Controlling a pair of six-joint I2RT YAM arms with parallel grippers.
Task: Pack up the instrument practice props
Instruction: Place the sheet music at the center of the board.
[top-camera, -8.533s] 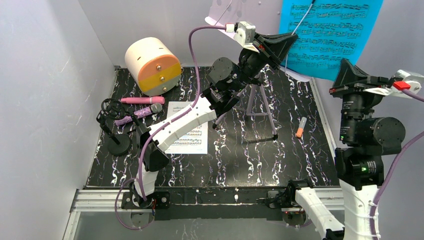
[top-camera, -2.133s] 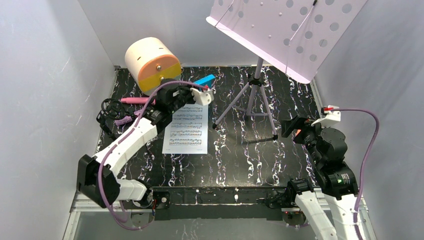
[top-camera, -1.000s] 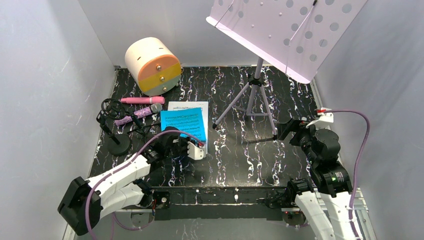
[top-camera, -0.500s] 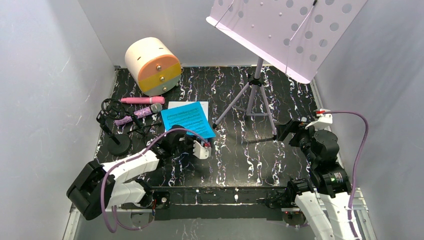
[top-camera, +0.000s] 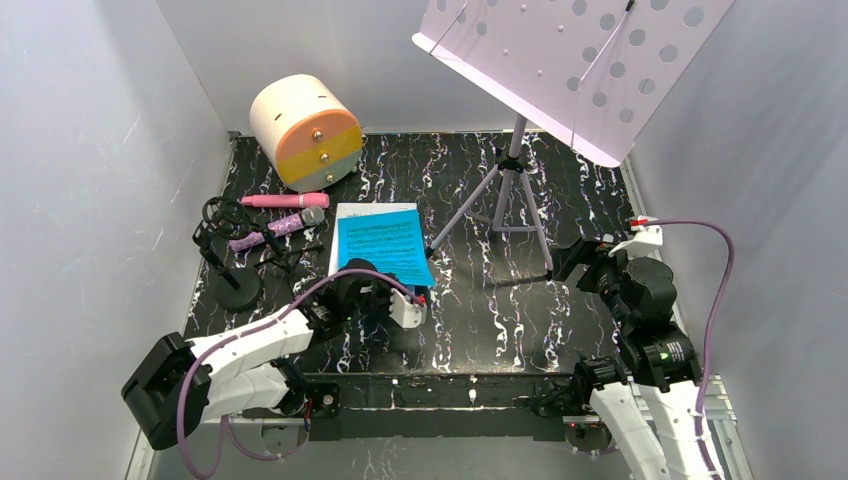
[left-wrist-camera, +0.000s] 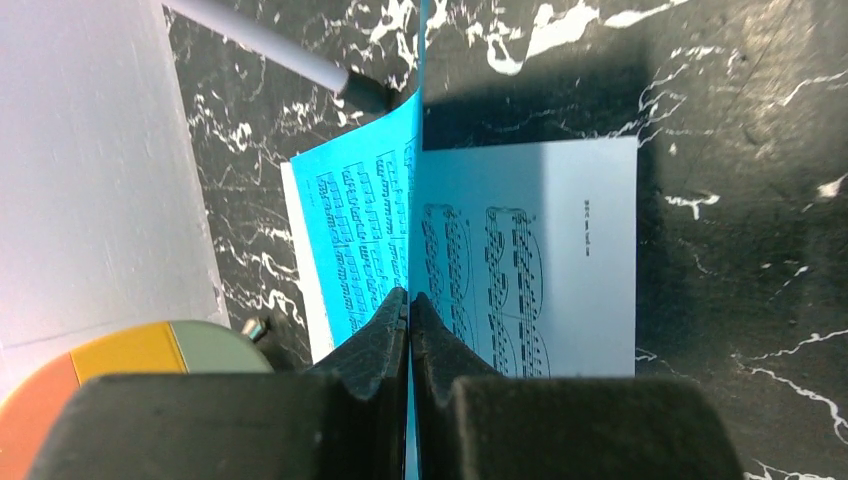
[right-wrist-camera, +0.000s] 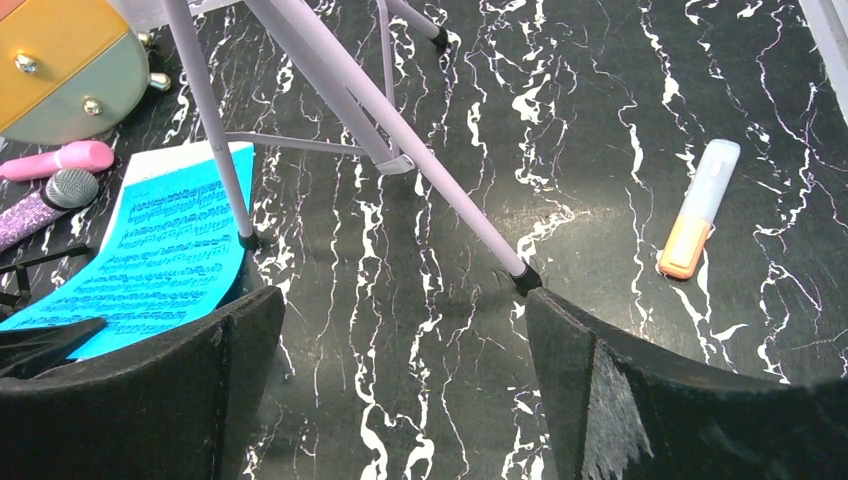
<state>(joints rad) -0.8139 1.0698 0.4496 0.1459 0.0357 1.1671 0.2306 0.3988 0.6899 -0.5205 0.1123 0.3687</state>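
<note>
My left gripper (top-camera: 383, 287) is shut on the near edge of the blue sheet-music page (top-camera: 385, 245), which lies tilted over the white page (top-camera: 345, 211). In the left wrist view the blue page (left-wrist-camera: 350, 230) stands edge-on between the closed fingertips (left-wrist-camera: 409, 296), with the white page (left-wrist-camera: 560, 260) beneath. A pink microphone (top-camera: 270, 200), a purple microphone (top-camera: 280, 225) and black mic tripods (top-camera: 225, 255) lie at the left. The lilac music rack (top-camera: 570, 60) stands on its tripod legs (top-camera: 500, 205). At the right, my right gripper (right-wrist-camera: 405, 300) hangs open and empty.
A cream cylinder box (top-camera: 305, 130) with an orange-grey knobbed face sits at the back left. An orange-and-white marker (right-wrist-camera: 698, 208) lies right of the rack's legs. Grey walls close in on both sides and the back.
My left gripper has come far down and across with the blue page, which is now over the white page. The right arm has come down and its gripper has opened.
</note>
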